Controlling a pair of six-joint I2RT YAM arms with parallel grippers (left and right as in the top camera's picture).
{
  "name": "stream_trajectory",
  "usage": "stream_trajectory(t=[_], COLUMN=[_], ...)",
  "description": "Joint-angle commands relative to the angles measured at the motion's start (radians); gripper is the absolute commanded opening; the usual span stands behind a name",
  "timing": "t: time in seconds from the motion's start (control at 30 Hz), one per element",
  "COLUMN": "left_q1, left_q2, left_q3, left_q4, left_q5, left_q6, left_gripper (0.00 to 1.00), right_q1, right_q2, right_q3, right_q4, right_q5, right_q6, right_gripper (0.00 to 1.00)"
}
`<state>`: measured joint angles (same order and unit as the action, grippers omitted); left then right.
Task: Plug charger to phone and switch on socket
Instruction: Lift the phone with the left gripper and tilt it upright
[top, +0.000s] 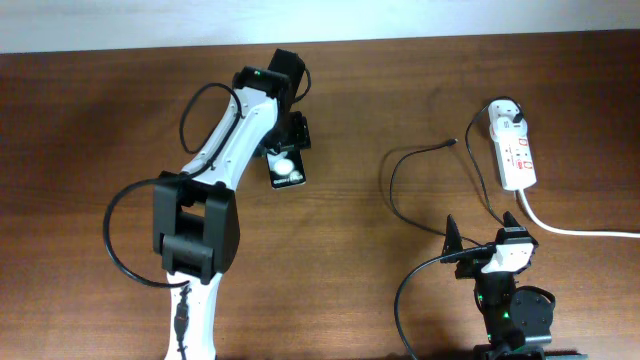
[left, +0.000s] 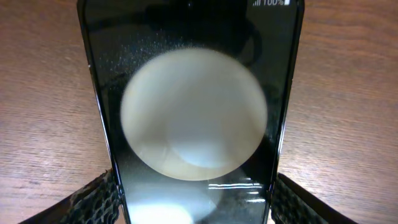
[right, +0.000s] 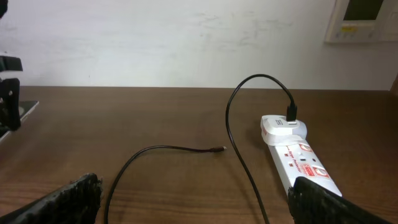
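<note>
Brown tabletop (top: 90, 120): left tool (left: 198, 202) grips phone (left: 196, 112); right tool (top: 482, 228) gapes wide.

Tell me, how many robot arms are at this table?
2. The left arm reaches up the table to the phone; the right arm sits at the near edge, below the power strip.

Overhead looks straight down on tabletop (top: 80, 120). Left wrist very close on phone (left: 193, 124), fills frame, probably angled down. Right wrist low, faces wall (right: 155, 37); shares socket (right: 298, 158) with overhead's upper right.
</note>
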<state>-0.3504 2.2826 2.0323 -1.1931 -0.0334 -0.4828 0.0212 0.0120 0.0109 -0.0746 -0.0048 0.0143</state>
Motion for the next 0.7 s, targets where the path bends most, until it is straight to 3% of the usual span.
stream_trajectory(t=[0.0,0.4,0.43,0.67], left_q1=[0.006,0.030,0.032,0.034], left_q2=[-0.011,-0.011,-0.019,-0.189], left_q3=[0.130,0.829,0.855,0.897], left_q4=[-0.058,-0.495,-0.495,-0.495], left_q5=[-0.011,-0.010,0.029,0.038], left_q6=[0.006,0.074,0.116,0.118], left_gripper=[0.62,0.61,0.59,0.61], right_q1=[0.006,0.006,0.006,0.006], right_q2=[-0.007,-0.007,-0.007,-0.007], right_q3=[-0.005,-0.005,-0.005,-0.005], right_q4=[-0.005,-0.005,-0.005,-0.005], right_q5=[-0.002,-0.002,-0.002,-0.002], right_q6=[-0.003,-0.003,-0.003,-0.003], right_gripper=[0.99,0.99,0.99,0.99])
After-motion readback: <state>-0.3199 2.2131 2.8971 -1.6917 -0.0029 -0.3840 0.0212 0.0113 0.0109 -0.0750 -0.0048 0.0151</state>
